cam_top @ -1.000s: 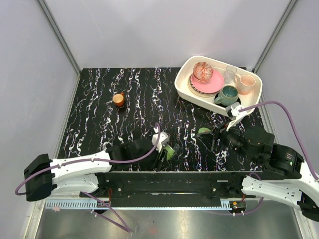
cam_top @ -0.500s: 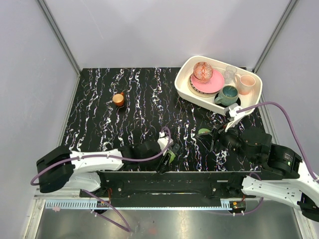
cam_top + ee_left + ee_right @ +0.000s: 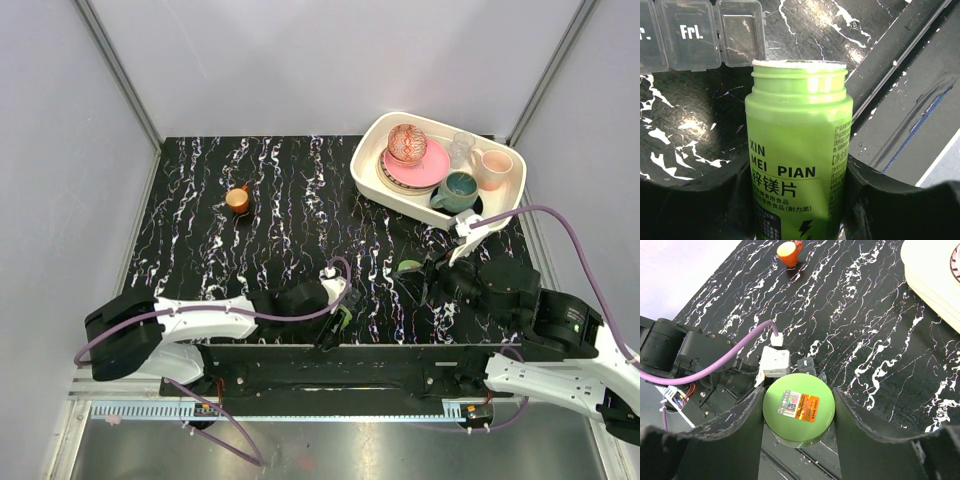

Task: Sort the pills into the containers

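Gripping uncapped green bottle in left gripper, near pill box; right gripper clamping green cap.

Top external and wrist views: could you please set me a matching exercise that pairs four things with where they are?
Things:
1. green bottle
2. green lid
3. orange cup
4. teal mug

Places:
A. in the white tray
B. held between the fingers of the right gripper
C. standing alone on the table, far left part
D. held uncapped between the fingers of the left gripper

Pairs: 1-D, 2-B, 3-C, 4-A
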Controlling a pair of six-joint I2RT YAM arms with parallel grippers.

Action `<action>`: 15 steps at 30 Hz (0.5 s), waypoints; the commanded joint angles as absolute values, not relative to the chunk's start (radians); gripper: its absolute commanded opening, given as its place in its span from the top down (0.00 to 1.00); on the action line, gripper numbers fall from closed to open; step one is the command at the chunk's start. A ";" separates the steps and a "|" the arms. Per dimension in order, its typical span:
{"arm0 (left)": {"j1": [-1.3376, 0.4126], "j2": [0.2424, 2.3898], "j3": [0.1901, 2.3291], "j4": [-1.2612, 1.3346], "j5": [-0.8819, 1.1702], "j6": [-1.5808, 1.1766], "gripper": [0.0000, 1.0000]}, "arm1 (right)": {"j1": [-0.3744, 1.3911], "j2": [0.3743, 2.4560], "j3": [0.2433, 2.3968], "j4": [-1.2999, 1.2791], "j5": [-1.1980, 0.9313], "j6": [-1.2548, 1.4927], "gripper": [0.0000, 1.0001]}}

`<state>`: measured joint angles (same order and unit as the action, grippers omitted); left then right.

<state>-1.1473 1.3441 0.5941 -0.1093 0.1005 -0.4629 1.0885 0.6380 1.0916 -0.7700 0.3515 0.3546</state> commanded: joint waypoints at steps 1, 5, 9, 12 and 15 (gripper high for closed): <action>-1.147 1.348 0.675 -0.158 0.081 -0.425 1.00 | 1.094 0.638 1.086 -0.759 0.380 0.334 1.00; -1.143 1.361 0.707 -0.233 0.045 -0.390 1.00 | 1.094 0.632 1.081 -0.759 0.382 0.333 1.00; -1.134 1.362 0.722 -0.274 0.032 -0.364 1.00 | 1.094 0.624 1.074 -0.759 0.385 0.333 1.00; -1.131 1.359 0.729 -0.285 0.029 -0.359 1.00 | 1.094 0.621 1.069 -0.762 0.385 0.331 1.00; -1.126 1.361 0.724 -0.284 0.029 -0.356 1.00 | 1.094 0.620 1.068 -0.762 0.387 0.334 1.00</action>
<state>-1.1358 1.3636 0.6846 -0.2893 0.0563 -0.3813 1.0885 0.6285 1.0687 -0.7773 0.3565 0.3447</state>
